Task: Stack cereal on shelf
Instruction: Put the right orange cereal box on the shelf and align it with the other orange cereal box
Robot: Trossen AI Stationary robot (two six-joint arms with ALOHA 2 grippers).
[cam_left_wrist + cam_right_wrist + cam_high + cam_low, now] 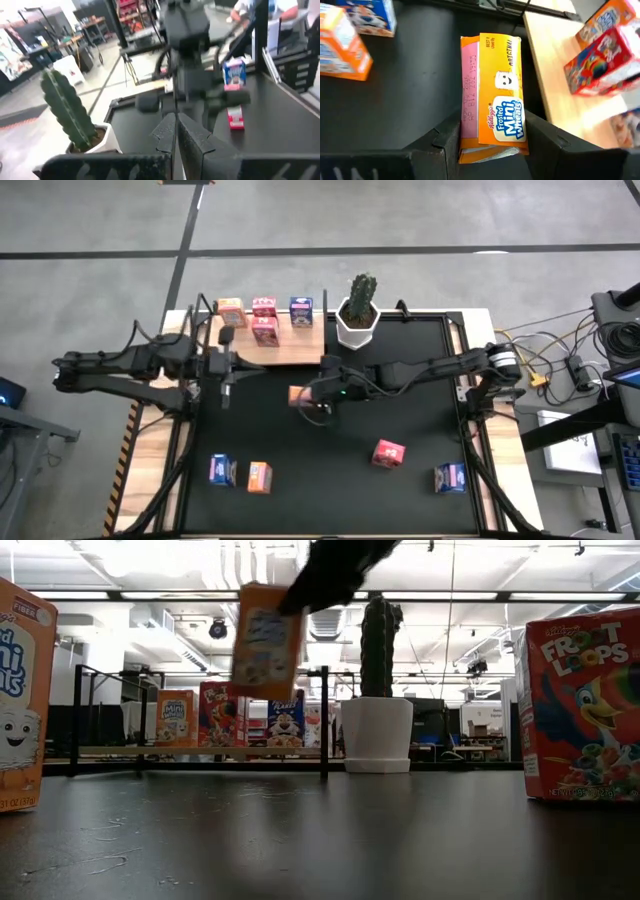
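Note:
An orange cereal box (492, 100) hangs over the middle of the black mat, and my right gripper (492, 150) is shut on it, just short of the shelf (290, 350), the wood board at the far left. On the shelf stand an orange (230, 310), a blue (300, 310) and two pink-red boxes (265, 330). Near the front edge of the mat lie a blue (222, 470), an orange (259, 477), a pink-red (388, 453) and another blue box (450, 477). My left gripper (175, 135) hovers shut and empty by the shelf's near edge. My right gripper pinches the orange box between its two fingers (447, 140), across its width at the end nearest the wrist (467, 142). The fingers slant down from the table's right side. The box is lifted clear of the mat (265, 640), nearly upright and a little tilted.
A white pot with a cactus (357, 315) stands on the mat right beside the shelf's right end. Thin black posts (325, 720) rise from the shelf's edges. In the low view, big boxes (585, 705) stand close to the camera at either side.

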